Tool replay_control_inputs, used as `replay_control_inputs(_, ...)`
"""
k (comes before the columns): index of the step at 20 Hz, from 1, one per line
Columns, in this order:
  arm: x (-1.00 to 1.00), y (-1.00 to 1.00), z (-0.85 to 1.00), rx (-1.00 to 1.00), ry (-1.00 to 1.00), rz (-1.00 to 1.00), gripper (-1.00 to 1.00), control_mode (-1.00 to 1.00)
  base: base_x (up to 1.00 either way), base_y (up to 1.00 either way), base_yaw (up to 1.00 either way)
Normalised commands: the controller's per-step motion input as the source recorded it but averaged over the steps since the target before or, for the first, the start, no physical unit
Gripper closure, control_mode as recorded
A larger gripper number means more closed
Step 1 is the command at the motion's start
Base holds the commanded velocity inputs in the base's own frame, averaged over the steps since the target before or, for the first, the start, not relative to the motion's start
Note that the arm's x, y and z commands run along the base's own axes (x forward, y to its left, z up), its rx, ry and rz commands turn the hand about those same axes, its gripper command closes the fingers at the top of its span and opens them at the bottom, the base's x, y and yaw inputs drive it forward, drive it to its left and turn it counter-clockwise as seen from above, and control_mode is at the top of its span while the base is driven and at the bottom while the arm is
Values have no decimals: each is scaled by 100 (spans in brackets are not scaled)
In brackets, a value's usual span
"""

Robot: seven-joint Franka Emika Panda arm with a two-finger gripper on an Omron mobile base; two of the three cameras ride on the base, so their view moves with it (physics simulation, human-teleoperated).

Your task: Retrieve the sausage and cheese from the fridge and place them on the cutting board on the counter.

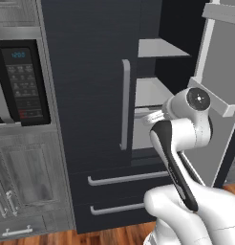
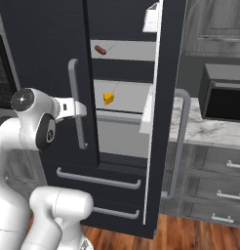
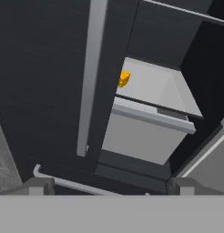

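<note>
The black fridge [image 2: 44, 39] has its left door shut and its right door [image 2: 168, 97] swung open. On an upper pale shelf lies the reddish-brown sausage [image 2: 99, 49]. The yellow-orange cheese [image 2: 109, 98] [image 3: 124, 78] sits one shelf lower, near that shelf's left front. My gripper [image 2: 83, 108] [image 3: 111, 187] hovers in front of the shut door's long grey handle [image 2: 77, 102], left of the cheese and lower than it, pointing into the opening. Its fingertips [image 3: 38, 185] stand wide apart, open, with nothing between them. The cutting board is out of view.
A pale drawer bin [image 3: 141, 136] sits under the cheese shelf, with two lower drawers [image 1: 124, 178] beneath. A built-in microwave [image 1: 21, 81] stands left of the fridge. Right of the open door runs a marble counter [image 2: 205, 129] carrying a dark appliance [image 2: 224, 97].
</note>
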Motion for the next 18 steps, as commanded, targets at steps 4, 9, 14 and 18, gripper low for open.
replay_control_inputs(4, 2, 35, 11, 1, -3, 0, -100, -100, 0, 0, 0)
replay_control_inputs(9, 0, 25, 20, 20, 3, 0, -100, -100, 0, 0, 0)
replay_control_inputs(14, 12, 27, 4, 17, 0, -1, -100, -100, 0, 0, 0)
replay_control_inputs(18, 60, 31, -2, 1, 0, -10, -100, -100, 0, 0, 0)
